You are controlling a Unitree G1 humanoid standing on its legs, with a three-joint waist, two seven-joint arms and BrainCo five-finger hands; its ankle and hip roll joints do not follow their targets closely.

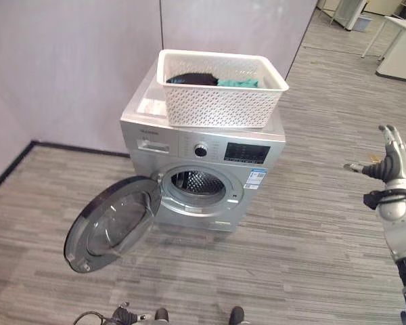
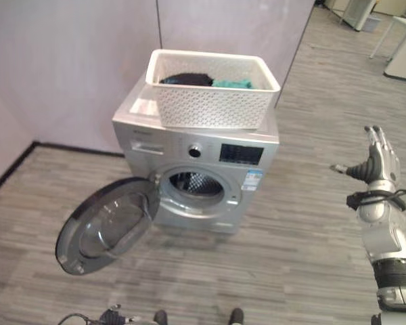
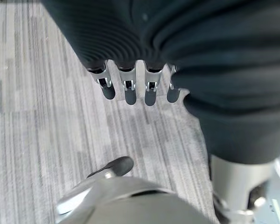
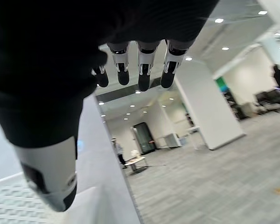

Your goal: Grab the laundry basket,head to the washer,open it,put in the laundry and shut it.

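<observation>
Left eye view, basket point(image 1: 216, 101) atop washer point(image 1: 189, 169) (dark, probably teal laundry point(image 1: 216, 80)), fingers point(image 1: 391, 145) spread, empty.

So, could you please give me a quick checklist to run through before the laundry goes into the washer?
1. Washer door swung fully open: ok.
2. Drum opening unobstructed: ok.
3. Laundry basket steady on top of the washer: ok.
4. Laundry in the basket: ok.
5. Right hand open and free, raised beside the washer: ok.
6. Left hand empty, fingers straight over the floor: ok.
</observation>
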